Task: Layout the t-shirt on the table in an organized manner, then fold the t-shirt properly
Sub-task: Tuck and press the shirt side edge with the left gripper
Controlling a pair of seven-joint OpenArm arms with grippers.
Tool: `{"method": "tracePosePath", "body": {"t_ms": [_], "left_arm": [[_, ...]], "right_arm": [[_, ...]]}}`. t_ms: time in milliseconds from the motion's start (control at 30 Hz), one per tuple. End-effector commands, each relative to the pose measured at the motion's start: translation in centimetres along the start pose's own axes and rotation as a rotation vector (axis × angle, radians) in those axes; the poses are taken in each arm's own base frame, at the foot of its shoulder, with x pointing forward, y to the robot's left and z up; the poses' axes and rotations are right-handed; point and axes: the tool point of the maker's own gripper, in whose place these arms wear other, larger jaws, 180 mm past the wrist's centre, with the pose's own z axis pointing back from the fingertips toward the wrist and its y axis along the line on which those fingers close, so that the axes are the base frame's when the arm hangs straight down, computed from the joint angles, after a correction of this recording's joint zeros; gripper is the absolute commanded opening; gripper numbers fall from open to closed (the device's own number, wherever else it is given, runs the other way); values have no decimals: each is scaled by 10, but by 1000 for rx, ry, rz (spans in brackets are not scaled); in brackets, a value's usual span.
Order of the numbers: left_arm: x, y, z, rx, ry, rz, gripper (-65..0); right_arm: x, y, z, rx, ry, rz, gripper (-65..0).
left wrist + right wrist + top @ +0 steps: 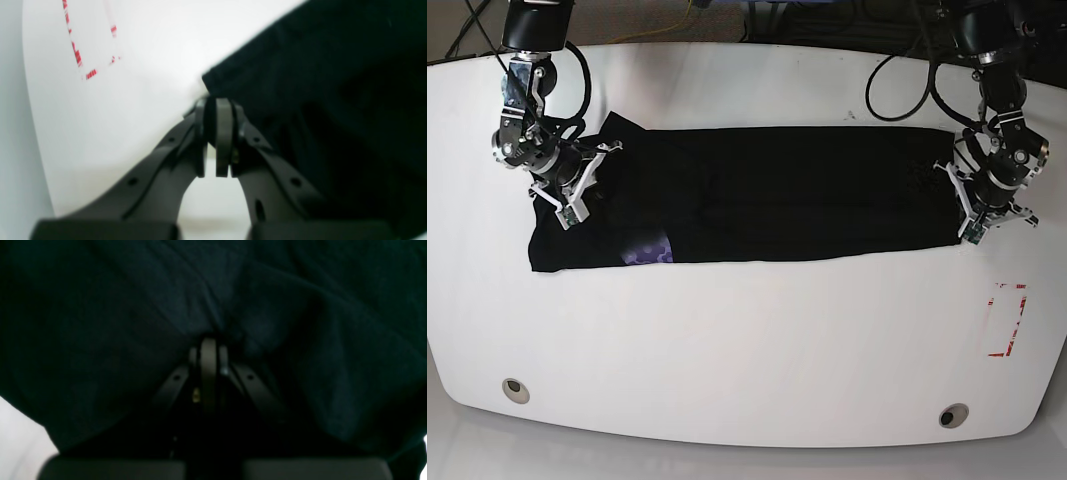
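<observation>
Now the t-shirt (777, 190) lies stretched across the table's (747, 340) upper half — left gripper (217, 100) pinching its corner, right gripper (208, 340) clamped on dark cloth.

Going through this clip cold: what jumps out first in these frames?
A black t-shirt lies stretched into a long band across the far half of the glossy white table. One pincer is shut on each end of it: the left pincer at the base view's right, the right pincer at its left. A red rectangular outline marks the table near the left arm.
</observation>
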Motion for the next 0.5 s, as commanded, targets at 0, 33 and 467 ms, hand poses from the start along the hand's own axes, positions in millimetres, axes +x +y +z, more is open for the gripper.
{"method": "tracePosePath", "body": {"t_ms": [0,33,467], "left_arm": [[7,25,18,79,-33,-4,-621],[7,28,20,89,-36,-5,-621],[41,59,22,159,-109,13,-621]], "right_arm": [[-18,1,-1,-3,89,23,-650],[-18,2,-2,-2,89,22,-650],[-18,2,-2,-1,87,20,-650]]}}
